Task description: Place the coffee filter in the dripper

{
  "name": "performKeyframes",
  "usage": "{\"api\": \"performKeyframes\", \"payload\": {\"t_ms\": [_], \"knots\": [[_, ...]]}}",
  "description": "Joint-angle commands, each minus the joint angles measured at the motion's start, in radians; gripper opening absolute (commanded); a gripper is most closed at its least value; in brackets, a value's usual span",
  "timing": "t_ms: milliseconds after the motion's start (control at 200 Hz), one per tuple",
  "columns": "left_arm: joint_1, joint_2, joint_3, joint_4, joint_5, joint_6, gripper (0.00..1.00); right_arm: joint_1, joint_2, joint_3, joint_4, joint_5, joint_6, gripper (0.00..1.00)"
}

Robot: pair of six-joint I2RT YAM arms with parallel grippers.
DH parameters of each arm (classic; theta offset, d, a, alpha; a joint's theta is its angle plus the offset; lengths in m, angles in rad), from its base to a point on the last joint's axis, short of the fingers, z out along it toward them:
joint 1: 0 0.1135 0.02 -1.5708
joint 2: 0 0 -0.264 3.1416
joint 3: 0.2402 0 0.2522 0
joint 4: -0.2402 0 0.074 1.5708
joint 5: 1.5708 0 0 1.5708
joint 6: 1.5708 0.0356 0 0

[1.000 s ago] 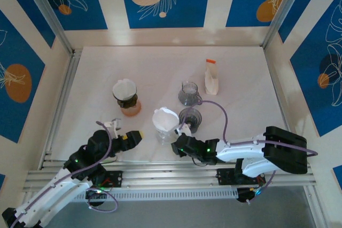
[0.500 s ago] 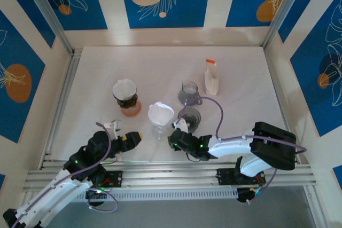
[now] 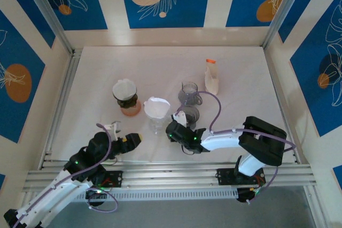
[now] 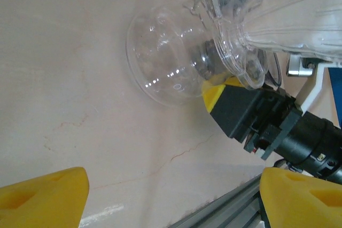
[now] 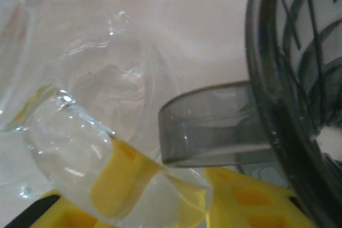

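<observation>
- The coffee filter point(image 3: 156, 106) sits as a white cone in the mouth of the clear dripper point(image 3: 156, 125), near the middle of the counter point(image 3: 96, 73) and a little toward 6 o'clock.
- The right gripper point(image 3: 172, 128) reaches in from the dripper's 4 o'clock side. Its jaws are narrow and pinched on the dripper's clear handle point(image 5: 101, 166), which lies across the yellow pads.
- I cannot tell whether the dripper's round base rests on the counter or hangs just above it.
- The left gripper point(image 3: 132, 139) hangs at the dripper's 7 o'clock, apart from it, with its jaws wide and only bare counter between them.
- A smoky dripper point(image 3: 190, 115) stands just beside the clear one at 3 o'clock, and a smoky glass jug stands at 12 o'clock from that smoky dripper.
- At 10 o'clock of the clear dripper, a brown carafe point(image 3: 128, 105) carries its own white filter.
- A white pouch with an orange cap point(image 3: 211, 78) stands toward 1 o'clock.
</observation>
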Motion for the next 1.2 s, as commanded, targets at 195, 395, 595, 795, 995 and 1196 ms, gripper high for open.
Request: {"api": "performKeyframes", "payload": {"t_ms": [195,395,595,795,995,1196], "knots": [[-0.011,-0.036,-0.007,-0.050,0.000,-0.005,0.83,-0.051,0.071,0.093,-0.002,0.070,0.044,0.34],[-0.010,-0.036,-0.007,-0.055,-0.002,-0.004,0.83,-0.071,0.111,0.137,-0.011,0.101,0.058,0.33],[-0.010,-0.040,-0.007,-0.062,-0.003,-0.003,0.83,-0.092,0.147,0.175,-0.036,0.124,0.090,0.32],[-0.011,-0.040,-0.011,-0.061,-0.003,-0.002,0.83,-0.116,0.173,0.200,-0.052,0.144,0.100,0.32],[-0.011,-0.033,-0.018,-0.044,0.001,0.005,0.83,-0.123,0.174,0.208,-0.058,0.135,0.100,0.33],[-0.009,0.019,-0.011,-0.006,0.005,0.023,0.83,-0.104,0.129,0.173,-0.063,0.136,0.109,0.36]]}}
